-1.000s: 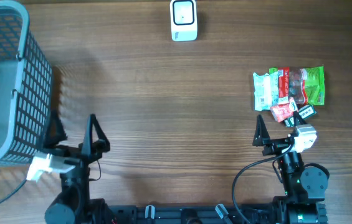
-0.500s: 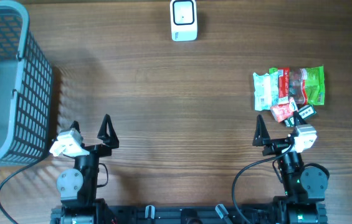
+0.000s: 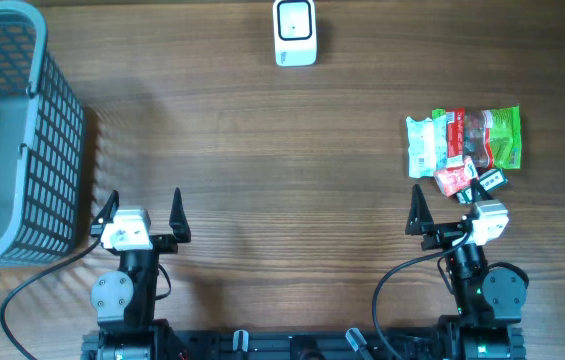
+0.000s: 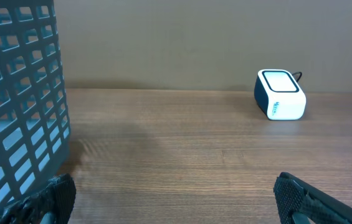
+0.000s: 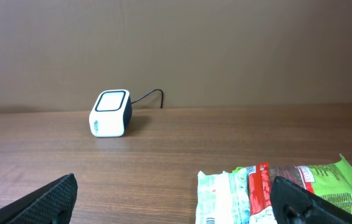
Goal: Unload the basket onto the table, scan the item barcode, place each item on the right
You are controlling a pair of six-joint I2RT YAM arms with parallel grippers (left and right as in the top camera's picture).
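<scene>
Both arms sit folded low at the near edge, wrists level, fingers aimed toward the white scanner [image 3: 294, 32] across the table [image 3: 262, 160]. The left gripper [image 3: 144, 203], near-left of the scanner beside the basket [image 3: 57, 150], is spread wide, holding nothing. The right gripper [image 3: 447, 205] is equally spread, and the snack packets [image 3: 462, 145] lie at its fingertips, near-right of the scanner.

A brown wood-grain table [image 3: 282, 180] fills the overhead view, its grain running from the left edge to the right edge. Beyond the table's far edge stands a plain tan-brown wall [image 4: 176, 37], flat and unmarked. Light is soft and even, with a faint shadow on the wood near the left edge.
</scene>
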